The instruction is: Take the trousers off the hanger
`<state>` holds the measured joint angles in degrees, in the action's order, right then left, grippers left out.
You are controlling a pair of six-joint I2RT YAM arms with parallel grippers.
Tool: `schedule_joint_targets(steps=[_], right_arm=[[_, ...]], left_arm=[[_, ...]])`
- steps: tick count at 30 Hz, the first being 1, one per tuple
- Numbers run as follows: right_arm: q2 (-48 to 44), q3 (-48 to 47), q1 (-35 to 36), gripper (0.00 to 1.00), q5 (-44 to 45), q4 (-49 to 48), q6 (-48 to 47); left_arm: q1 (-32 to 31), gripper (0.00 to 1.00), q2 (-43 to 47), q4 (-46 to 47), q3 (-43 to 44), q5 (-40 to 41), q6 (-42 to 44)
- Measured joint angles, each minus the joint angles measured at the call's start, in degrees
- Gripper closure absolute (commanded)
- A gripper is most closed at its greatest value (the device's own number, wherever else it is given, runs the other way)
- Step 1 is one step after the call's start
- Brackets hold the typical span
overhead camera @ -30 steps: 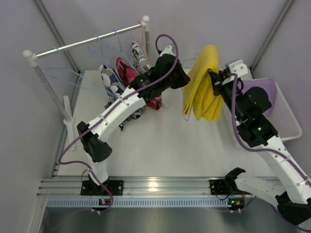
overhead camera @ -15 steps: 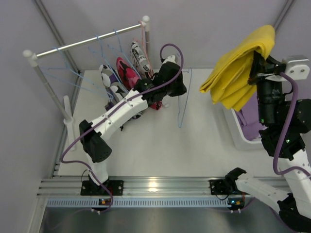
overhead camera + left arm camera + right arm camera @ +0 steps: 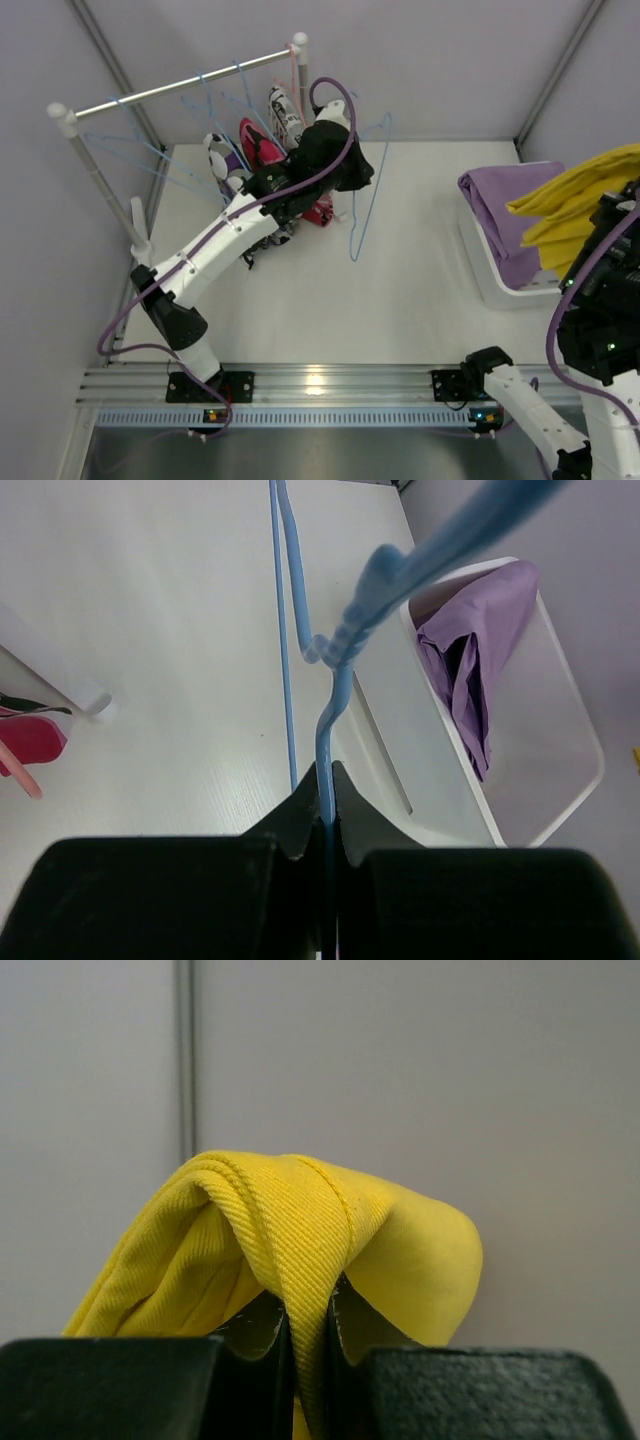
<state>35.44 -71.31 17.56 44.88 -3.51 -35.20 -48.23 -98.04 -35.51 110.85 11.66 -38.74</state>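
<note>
Deposit step: right gripper [image 3: 308, 1312] clamps the yellow trousers [image 3: 300, 1225] (left gripper [image 3: 322, 805] clamps the bare hanger [image 3: 332, 705]); next, release into the bin [image 3: 487, 285] beneath it.

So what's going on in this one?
The left arm has its jaws shut on a bare light-blue wire hanger, held up above the white table. The right arm has its jaws pinching a folded pair of plain yellow cloth trousers, raised by the white plastic bin, where a lilac-purple pair already lies. More printed pairs hang from the metal rail at the back left.
</note>
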Motion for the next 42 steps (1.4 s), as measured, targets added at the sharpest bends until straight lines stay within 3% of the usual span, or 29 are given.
schedule_joint_targets(steps=[7,14,18,21,22,25,27,36,42], right_arm=[[1.20,7.74,-2.38,1.00,5.79,-0.83,-5.55],[22.01,8.74,-20.24,1.00,-4.66,2.05,3.41],[34.77,8.52,-23.41,1.00,-12.74,4.81,8.24],[41.20,5.38,-23.58,0.81,-17.92,7.65,12.13],[42.93,3.87,-23.82,0.58,-19.26,8.28,13.64],[45.66,0.57,-25.44,0.16,-23.26,11.21,18.47],[45.83,0.09,-27.28,0.01,-26.18,13.92,21.24],[37.59,-1.14,-32.68,0.00,-39.63,26.25,29.40],[31.15,-12.76,-32.68,0.00,-46.73,29.90,32.26]], left_arm=[[-0.13,1.00,0.83,-0.17,-0.46,-0.33,-0.07],[-0.20,1.00,1.44,-1.73,-0.39,-0.74,-0.59],[-0.20,1.00,2.62,-2.25,-0.37,-0.94,-0.52],[-0.20,1.00,3.52,-2.23,-0.35,-0.96,-0.15],[-0.20,1.00,3.87,-2.23,-0.35,-1.01,0.02],[-0.20,1.00,5.44,-1.51,-1.60,-1.57,1.22],[-0.20,1.00,7.39,-0.70,-3.69,-2.36,2.82],[-0.20,1.00,22.16,4.11,-18.86,-10.21,11.58],[3.56,1.00,34.05,4.09,-25.27,-12.37,12.02]])
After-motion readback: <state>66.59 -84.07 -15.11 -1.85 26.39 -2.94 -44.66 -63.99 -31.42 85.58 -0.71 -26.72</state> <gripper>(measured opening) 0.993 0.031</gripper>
